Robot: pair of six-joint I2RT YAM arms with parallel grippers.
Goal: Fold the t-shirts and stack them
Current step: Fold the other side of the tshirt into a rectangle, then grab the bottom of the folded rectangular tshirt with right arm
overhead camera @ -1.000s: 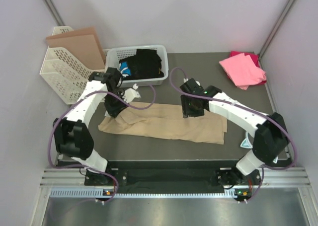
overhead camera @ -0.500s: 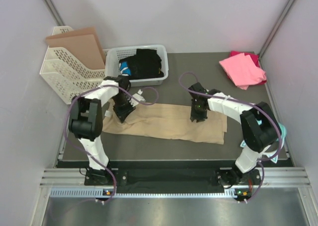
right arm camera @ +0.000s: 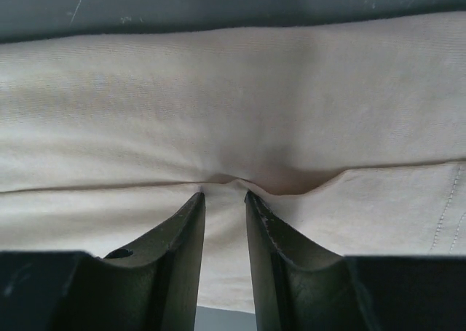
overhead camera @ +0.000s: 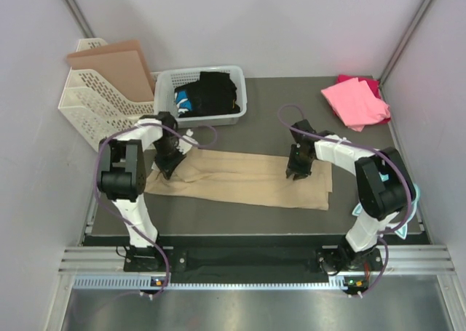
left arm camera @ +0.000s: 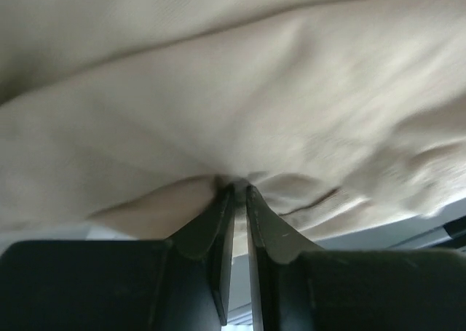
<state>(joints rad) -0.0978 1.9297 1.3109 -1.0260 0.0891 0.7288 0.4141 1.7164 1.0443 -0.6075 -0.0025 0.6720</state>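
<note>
Three walls (overhead camera: 255,25), dark tabletop (overhead camera: 287,105), tan t-shirt (overhead camera: 240,177)

The spread t-shirt (overhead camera: 240,178) lies on the table (overhead camera: 277,127), basket (overhead camera: 218,118) behind it, folded t-shirts (overhead camera: 357,102) far right.

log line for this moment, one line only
left pincer: shut on tan shirt, left end | right pincer: part open at tan shirt, right part | pink shirt: far right corner, not held
</note>
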